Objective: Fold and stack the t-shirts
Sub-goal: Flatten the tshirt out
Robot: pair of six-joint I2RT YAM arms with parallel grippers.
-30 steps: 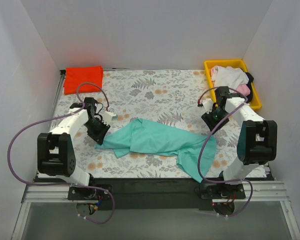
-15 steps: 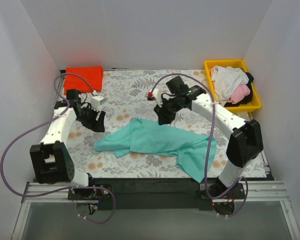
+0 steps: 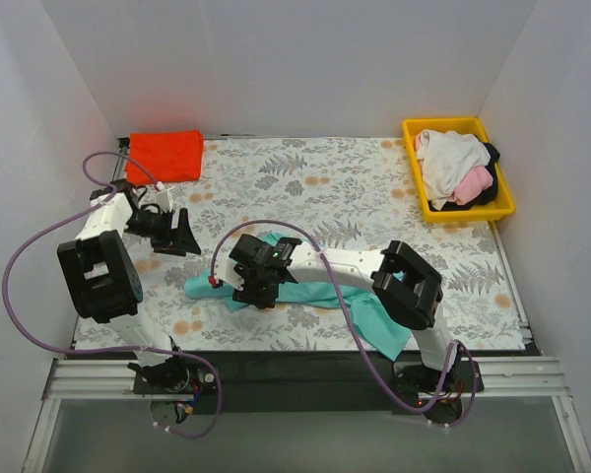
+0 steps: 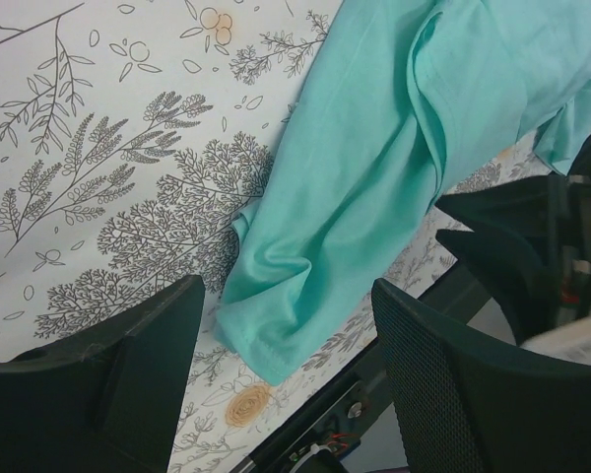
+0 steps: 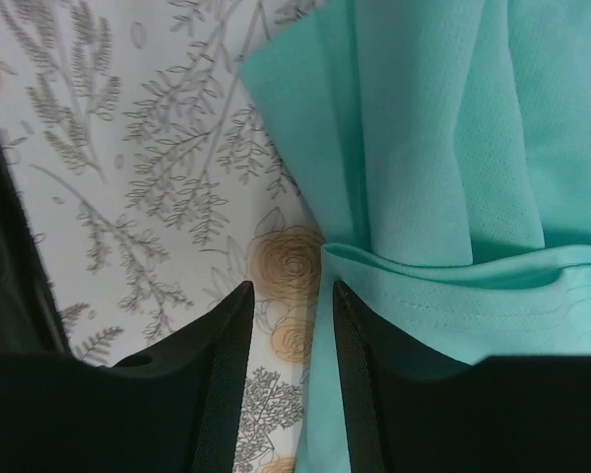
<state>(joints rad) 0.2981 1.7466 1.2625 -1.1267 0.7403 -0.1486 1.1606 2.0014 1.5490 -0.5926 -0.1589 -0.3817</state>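
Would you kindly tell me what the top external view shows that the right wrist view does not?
Only the top external view shows the folded red-orange t-shirt at the far left and the yellow tray of heaped shirts. Only the right wrist view shows the narrow gap in the open right pincer, beside a stitched hem. Both show the teal t-shirt on the fern-patterned cloth.

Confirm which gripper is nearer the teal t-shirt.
Right. The right gripper sits over the left end of the teal t-shirt; the left gripper hangs clear, beyond that end.
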